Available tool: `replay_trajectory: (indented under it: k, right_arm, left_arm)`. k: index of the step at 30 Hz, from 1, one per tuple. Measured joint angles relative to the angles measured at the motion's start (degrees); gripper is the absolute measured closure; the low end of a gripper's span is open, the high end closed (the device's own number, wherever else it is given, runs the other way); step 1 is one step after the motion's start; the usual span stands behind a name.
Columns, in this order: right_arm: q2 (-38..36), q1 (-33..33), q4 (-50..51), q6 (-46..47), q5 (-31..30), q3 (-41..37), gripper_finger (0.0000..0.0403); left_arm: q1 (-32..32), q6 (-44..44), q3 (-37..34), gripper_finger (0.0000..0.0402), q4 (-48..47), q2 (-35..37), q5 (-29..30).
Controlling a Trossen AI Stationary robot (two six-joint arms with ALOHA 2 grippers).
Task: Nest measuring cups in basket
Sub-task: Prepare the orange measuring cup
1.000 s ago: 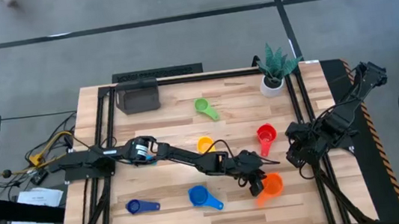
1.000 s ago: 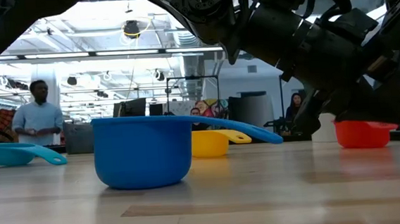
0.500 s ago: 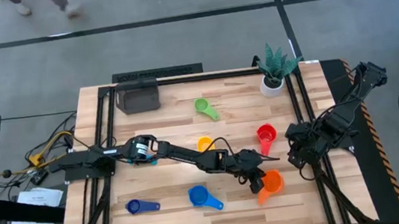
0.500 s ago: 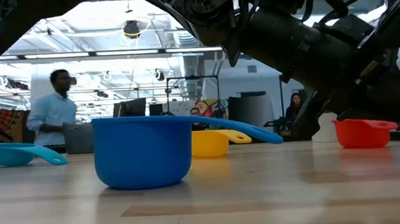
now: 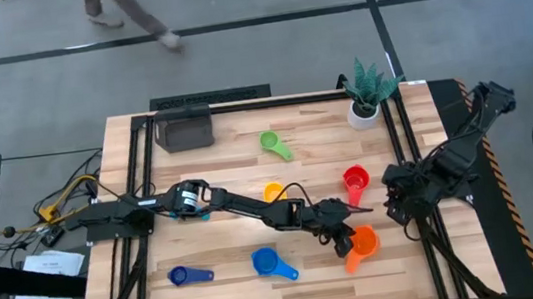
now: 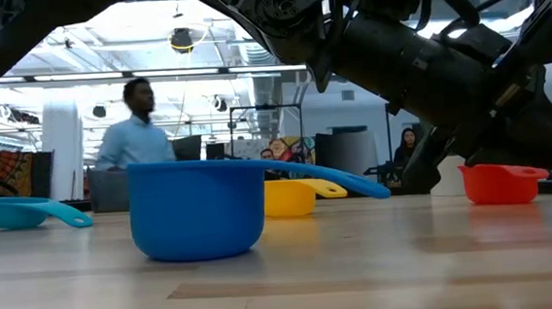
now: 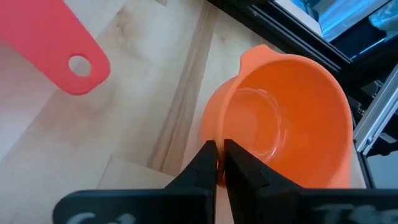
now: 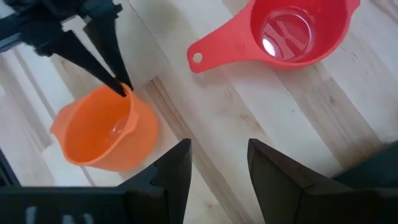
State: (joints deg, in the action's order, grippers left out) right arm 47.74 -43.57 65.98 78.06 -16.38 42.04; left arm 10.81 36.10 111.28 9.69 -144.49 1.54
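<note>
High view, operator: your left gripper (image 5: pixel 344 243) sits lower right of centre, its arm stretched across the table from the left edge. Your left wrist view shows the two fingers (image 7: pixel 203 163) pinched nearly together on the rim of the orange cup (image 7: pixel 286 118), one finger outside the wall and one inside. The orange cup (image 5: pixel 362 244) rests on the wood just below the red cup (image 5: pixel 354 179). Your right gripper (image 8: pixel 214 163) waits at the right edge of the table, fingers spread apart and holding nothing, looking down on both of those cups.

Look to the upper left of the high view for the dark grey basket (image 5: pixel 185 131), well apart from every cup. The green cup (image 5: pixel 271 143) lies upper centre, the yellow cup (image 5: pixel 273 191) at centre beside your left arm, the blue cup (image 5: pixel 267 263) and dark blue cup (image 5: pixel 180 276) along the lower edge. A potted plant (image 5: pixel 366 90) stands upper right. A person (image 6: pixel 134 135) shows in the low view beyond the table.
</note>
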Motion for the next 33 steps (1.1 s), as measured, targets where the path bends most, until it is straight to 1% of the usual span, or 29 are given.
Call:
replay_trajectory:
  k: [5,7,10,13,16,18,21,23,30,33]
  right_arm:
    - [-1.19,-3.60,0.03,2.64,-1.86,0.00,0.0223]
    - [-1.64,-5.02,0.00,3.28,-2.49,0.00,0.0225]
    - [-2.13,-6.82,0.01,4.80,-3.31,0.00,0.0228]
    - [-2.17,-7.93,0.06,5.96,-3.34,0.00,0.0227]
    - [-2.16,-8.30,0.10,6.63,-3.35,0.00,0.0225]
    - [-2.16,-8.28,0.39,7.86,-3.63,0.00,0.0225]
    - [-2.16,-8.26,1.47,10.63,-4.86,0.00,0.0227]
    - [-2.06,-8.26,2.06,12.15,-5.59,0.00,0.0229]
    - [-2.00,-7.19,5.03,14.08,-6.60,0.00,0.0231]
    - [-2.00,-5.88,5.21,13.99,-6.64,0.00,0.0232]
  left_arm:
    - [0.00,2.49,0.00,0.0400,-0.28,0.39,0.57]
    - [-0.04,3.56,1.07,0.0400,-1.51,0.48,1.29]
    - [-0.04,3.63,5.69,0.0401,-8.64,0.52,3.10]
    - [-0.49,3.09,10.70,0.0401,-18.20,0.83,5.69]
    - [-1.77,2.53,15.31,0.0401,-26.00,0.83,6.23]
    - [-2.96,1.68,17.16,0.0401,-28.24,0.83,6.13]
    - [-4.58,1.54,19.53,0.0401,-31.64,0.83,3.58]
    - [-5.15,2.19,20.08,0.0401,-31.97,0.85,2.87]
    - [-3.59,5.11,19.93,0.0401,-34.71,0.79,0.62]
    - [-2.42,5.21,19.63,0.0401,-38.34,0.79,0.65]
